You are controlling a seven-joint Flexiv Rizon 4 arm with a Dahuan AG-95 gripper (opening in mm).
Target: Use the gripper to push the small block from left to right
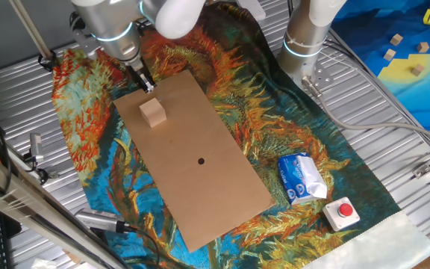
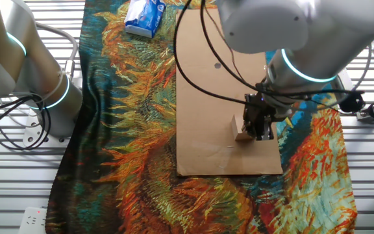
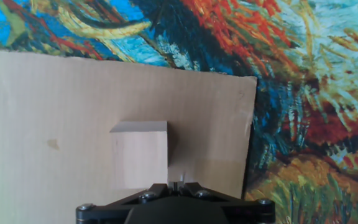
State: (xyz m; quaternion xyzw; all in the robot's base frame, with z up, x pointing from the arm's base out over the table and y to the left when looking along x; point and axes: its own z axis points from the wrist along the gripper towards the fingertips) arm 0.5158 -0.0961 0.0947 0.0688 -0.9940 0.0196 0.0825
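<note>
Place: on the brown cardboard sheet (image 1: 200,161) that lies over the painted, sunflower-patterned cloth (image 1: 88,119), we find the small block (image 1: 152,112) near one end of the sheet, close to its short edge.

Tool: our gripper (image 1: 145,82) is still higher than the block, just to one side of it. In the hand view the fingers appear drawn close together into a narrow tip with nothing between them; the tip is not yet down at the block's face.

Progress: we judge the push to be at its very start. The block stands near the sheet's end and the long stretch of cardboard, with its small dark hole (image 1: 201,160), lies untravelled ahead of it. Nearly the whole slide is left to do.

Block's pose: it is a cube, so we can name no long axis. It rests flat on one face, its sides roughly square with the sheet's edges, with a flat face turned towards our gripper in the hand view.

Beyond the sheet: a blue-and-white packet (image 1: 302,178) and a beige box with a red button (image 1: 343,213) lie on the cloth, well apart from the block.
</note>
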